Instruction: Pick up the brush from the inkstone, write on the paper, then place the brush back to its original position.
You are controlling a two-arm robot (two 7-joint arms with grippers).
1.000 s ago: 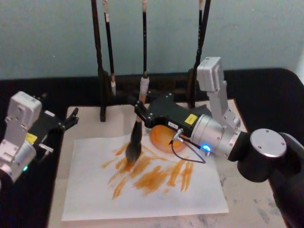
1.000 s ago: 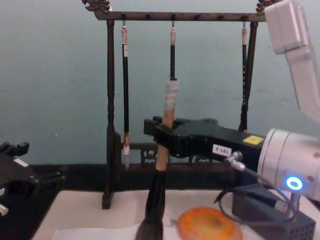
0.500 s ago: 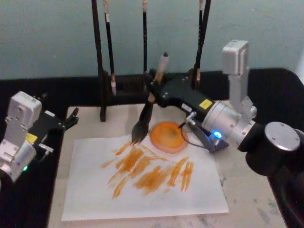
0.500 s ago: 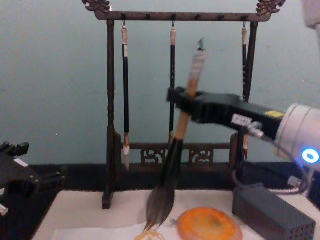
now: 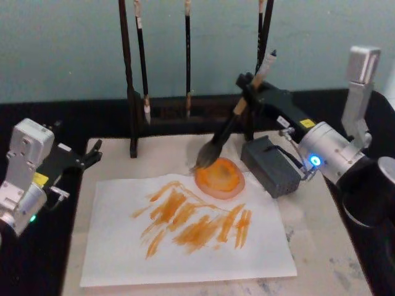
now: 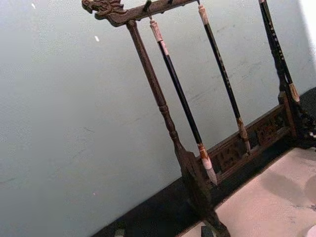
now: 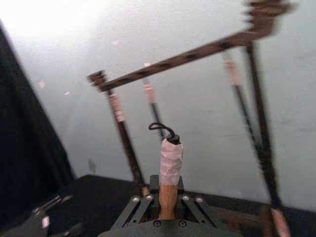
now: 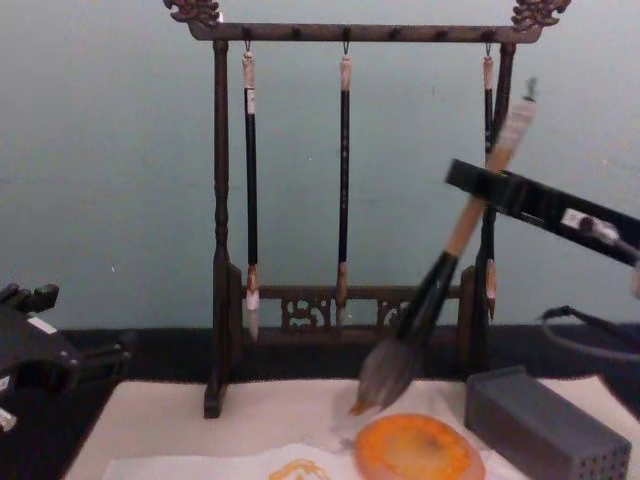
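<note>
My right gripper is shut on the tan handle of the brush, which leans with its white tip up and to the right. The grey bristle head hangs just above the back left rim of the orange inkstone; I cannot tell if it touches. The wrist view has the handle clamped between the fingers. The paper lies in front of the inkstone and carries many orange strokes. My left gripper rests open at the table's left edge, apart from everything.
A grey perforated box stands right of the inkstone, under my right arm. A dark wooden rack with three thin hanging brushes stands close behind the brush. The cream mat lies under the paper.
My right gripper lifted the brush off the paper and carried it back and to the right, ending over the inkstone. The brush now leans more. The left arm has not moved.
</note>
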